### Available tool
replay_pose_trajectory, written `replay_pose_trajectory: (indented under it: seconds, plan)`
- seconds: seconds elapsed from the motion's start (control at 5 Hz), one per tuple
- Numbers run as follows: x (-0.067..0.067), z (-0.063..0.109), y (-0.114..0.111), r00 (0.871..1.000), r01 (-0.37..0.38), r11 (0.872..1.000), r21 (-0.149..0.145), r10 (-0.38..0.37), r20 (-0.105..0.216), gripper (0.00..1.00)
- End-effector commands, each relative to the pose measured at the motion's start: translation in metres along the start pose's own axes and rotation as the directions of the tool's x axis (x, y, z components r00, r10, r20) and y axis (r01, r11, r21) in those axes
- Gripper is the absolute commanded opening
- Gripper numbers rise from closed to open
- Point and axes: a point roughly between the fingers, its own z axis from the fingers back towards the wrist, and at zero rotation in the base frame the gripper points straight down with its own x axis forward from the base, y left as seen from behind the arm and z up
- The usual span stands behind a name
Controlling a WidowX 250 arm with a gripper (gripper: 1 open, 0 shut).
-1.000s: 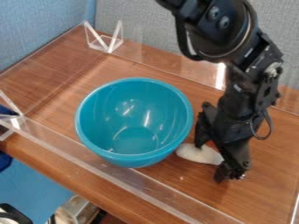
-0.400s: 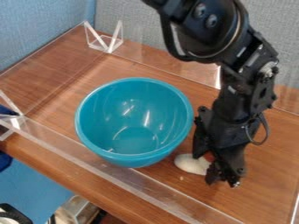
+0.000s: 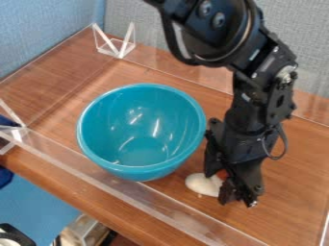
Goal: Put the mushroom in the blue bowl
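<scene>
Cream-white mushroom (image 3: 203,184) (partly hidden by jaws (image 3: 224,183)) just beside glossy turq. blue bowl (image 3: 139,132), upright on tbl.

A: What is the arm doing?
B: The black arm (image 3: 257,91) is reaching down from the top edge, and its gripper (image 3: 232,187) is closing around the mushroom (image 3: 203,184).
A: Which part of the mushroom is showing?
B: The cream-white stem is projecting toward the bowl side; the fingers are covering much of the rest.
A: Position of the blue bowl (image 3: 139,133)?
B: It is standing upright on the wooden table (image 3: 161,213), just beside the gripper, its opening facing up.
A: And behind it?
B: A clear bracket (image 3: 114,42) is standing near the table's far corner.
</scene>
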Motion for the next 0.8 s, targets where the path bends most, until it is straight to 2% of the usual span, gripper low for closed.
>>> replay_pose_trajectory:
  seconds: [0.0, 0.4, 0.6]
  plan:
    - [-0.004, 0.010, 0.006, 0.997, -0.073, 0.997, 0.005, 0.073, 0.033, 0.00]
    - [-0.006, 0.012, -0.002, 0.997, -0.064, 0.998, 0.005, 0.063, 0.042, 0.00]
    - [-0.006, 0.028, 0.000, 0.993, -0.109, 0.994, 0.001, 0.109, 0.045, 0.00]
